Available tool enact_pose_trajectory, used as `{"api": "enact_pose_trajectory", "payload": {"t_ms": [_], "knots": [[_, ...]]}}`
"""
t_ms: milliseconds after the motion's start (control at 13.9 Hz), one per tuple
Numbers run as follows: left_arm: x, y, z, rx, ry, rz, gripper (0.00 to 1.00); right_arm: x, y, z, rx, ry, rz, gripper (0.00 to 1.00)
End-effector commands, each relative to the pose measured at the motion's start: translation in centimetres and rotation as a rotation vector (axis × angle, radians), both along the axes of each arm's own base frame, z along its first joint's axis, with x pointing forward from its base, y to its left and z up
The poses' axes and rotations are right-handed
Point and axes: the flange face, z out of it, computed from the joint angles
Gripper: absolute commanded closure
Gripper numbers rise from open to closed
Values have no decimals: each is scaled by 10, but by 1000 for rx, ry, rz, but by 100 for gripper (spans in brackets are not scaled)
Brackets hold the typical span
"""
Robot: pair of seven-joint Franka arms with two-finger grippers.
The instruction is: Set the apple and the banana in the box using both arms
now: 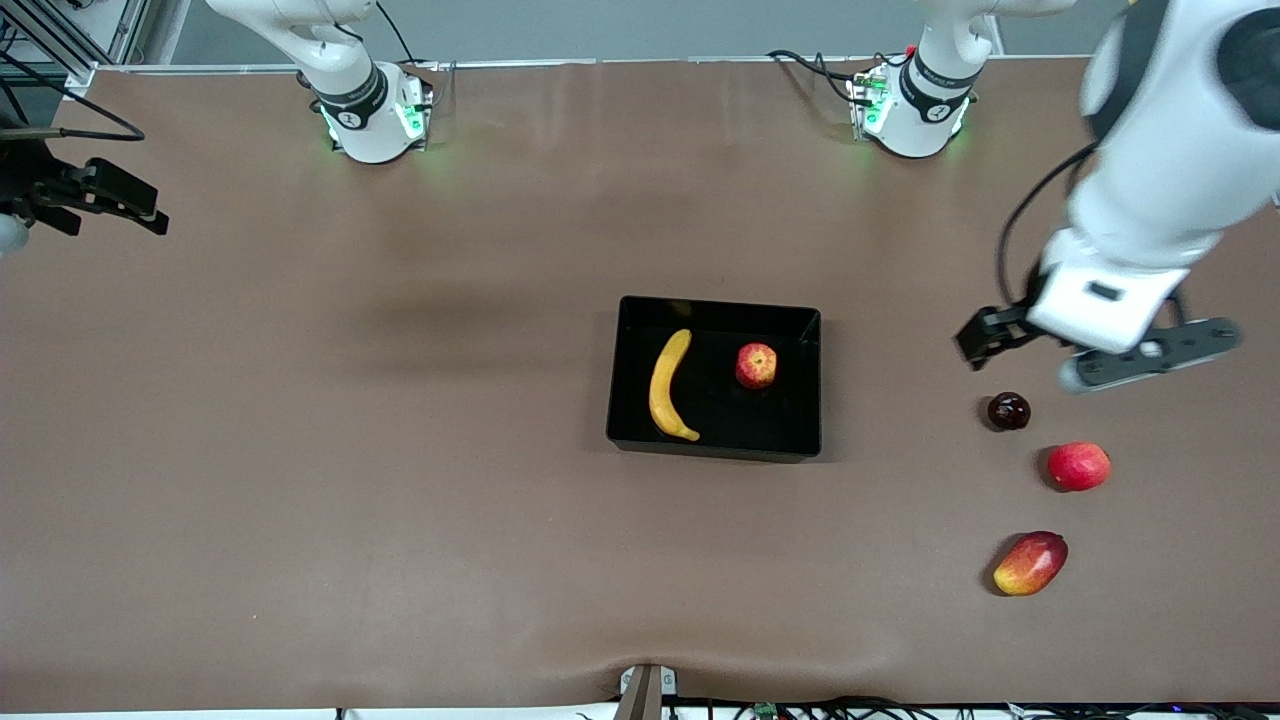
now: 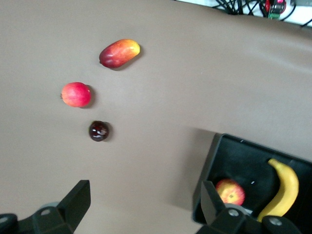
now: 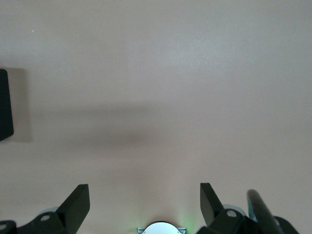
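Note:
The yellow banana (image 1: 668, 385) and the red apple (image 1: 756, 365) lie side by side in the black box (image 1: 720, 310) at mid-table. Both show in the left wrist view too, the apple (image 2: 230, 191) and banana (image 2: 285, 190) inside the box (image 2: 210, 161). My left gripper (image 1: 1095, 350) is open and empty, up over bare table toward the left arm's end, beside the box; its gap (image 2: 145, 202) holds nothing. My right gripper (image 1: 95, 200) is open and empty over the right arm's end of the table, its gap (image 3: 145, 202) over bare table. A box corner (image 3: 5, 105) shows there.
Three other fruits lie in a row toward the left arm's end: a dark round fruit (image 1: 1008, 411), a pinkish-red round fruit (image 1: 1078, 466) and an oval red-and-yellow mango-like fruit (image 1: 1031, 563), nearest the front camera. They also show in the left wrist view (image 2: 99, 130).

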Motion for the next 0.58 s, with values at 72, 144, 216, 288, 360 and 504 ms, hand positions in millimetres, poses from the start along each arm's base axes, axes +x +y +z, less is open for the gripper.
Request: {"api": "enact_pose_trajectory", "payload": {"t_ms": [72,144,216,288,360,504], "knots": [[-34,58,5,-81,42,-43,0,-3,-6,2,27,-6,-20,0],[-42,67,6,-84,49,-68,0,-3,-6,1,27,-4,-20,0],[-51,74,9,-80,50,-86,0,-3,-6,1,27,-6,-17,0],[-60,78,10,-78,52,-88,0,-3,-5,1,27,-4,-16,0],[-67,79,12,-76,52,-88,0,-3,-4,1,25,-3,-14,0],[-70,82,14,-74,51,-133,0,-4,-3,2,25,-1,-14,0]]}}
